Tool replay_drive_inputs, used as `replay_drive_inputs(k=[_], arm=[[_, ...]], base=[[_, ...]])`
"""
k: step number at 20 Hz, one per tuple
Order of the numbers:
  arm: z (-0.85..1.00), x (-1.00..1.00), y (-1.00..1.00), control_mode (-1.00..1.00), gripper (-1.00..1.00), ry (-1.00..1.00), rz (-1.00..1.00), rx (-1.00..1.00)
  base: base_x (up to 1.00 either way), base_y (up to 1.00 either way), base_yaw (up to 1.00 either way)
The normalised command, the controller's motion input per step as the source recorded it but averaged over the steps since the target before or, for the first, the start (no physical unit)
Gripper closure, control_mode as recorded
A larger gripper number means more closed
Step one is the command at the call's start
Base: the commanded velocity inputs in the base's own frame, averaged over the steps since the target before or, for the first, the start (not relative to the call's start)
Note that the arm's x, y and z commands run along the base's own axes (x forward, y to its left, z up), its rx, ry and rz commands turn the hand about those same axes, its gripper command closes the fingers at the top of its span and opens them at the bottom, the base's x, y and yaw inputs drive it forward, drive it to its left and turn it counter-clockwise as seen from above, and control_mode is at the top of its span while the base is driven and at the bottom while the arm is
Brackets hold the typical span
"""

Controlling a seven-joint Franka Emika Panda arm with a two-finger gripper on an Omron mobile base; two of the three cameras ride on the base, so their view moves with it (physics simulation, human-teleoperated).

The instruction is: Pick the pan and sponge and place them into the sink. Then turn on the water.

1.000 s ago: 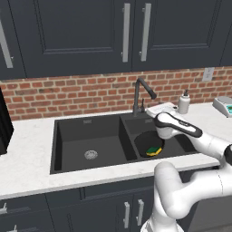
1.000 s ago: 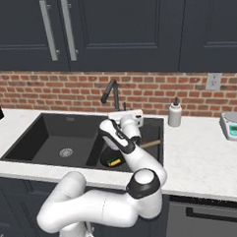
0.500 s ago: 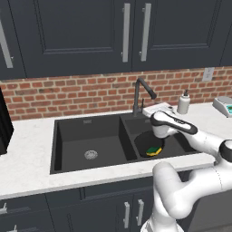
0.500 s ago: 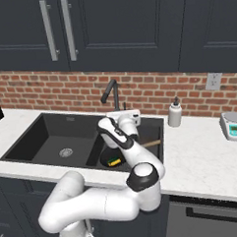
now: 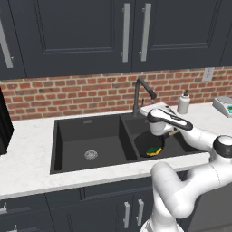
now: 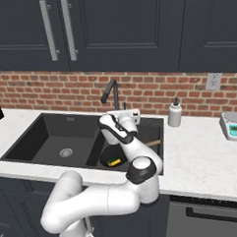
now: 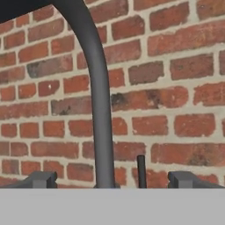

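I see my claw (image 7: 112,179) wide open and holding nothing, facing the faucet (image 7: 97,101). Pan (image 5: 147,144) and sponge (image 5: 154,150) lie in the sink (image 5: 86,136). No writing is readable.

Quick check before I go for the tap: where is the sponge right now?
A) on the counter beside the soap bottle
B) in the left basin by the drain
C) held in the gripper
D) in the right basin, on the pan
D: the sponge lies on the pan in the right basin of the sink, while the gripper is open, facing the faucet.
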Motion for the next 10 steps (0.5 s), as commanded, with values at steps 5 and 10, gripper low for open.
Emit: replay_drive_inputs(k=[5, 10], arm=[[-0.12, 0.18, 0.0, -1.0, -1.0, 0.01, 0.0, 0.0], [-0.09, 0.19, -0.03, -1.0, -1.0, 0.0, 0.0, 0.0]], base=[[0.0, 0.0, 0.0], [0.0, 0.0, 0.0]])
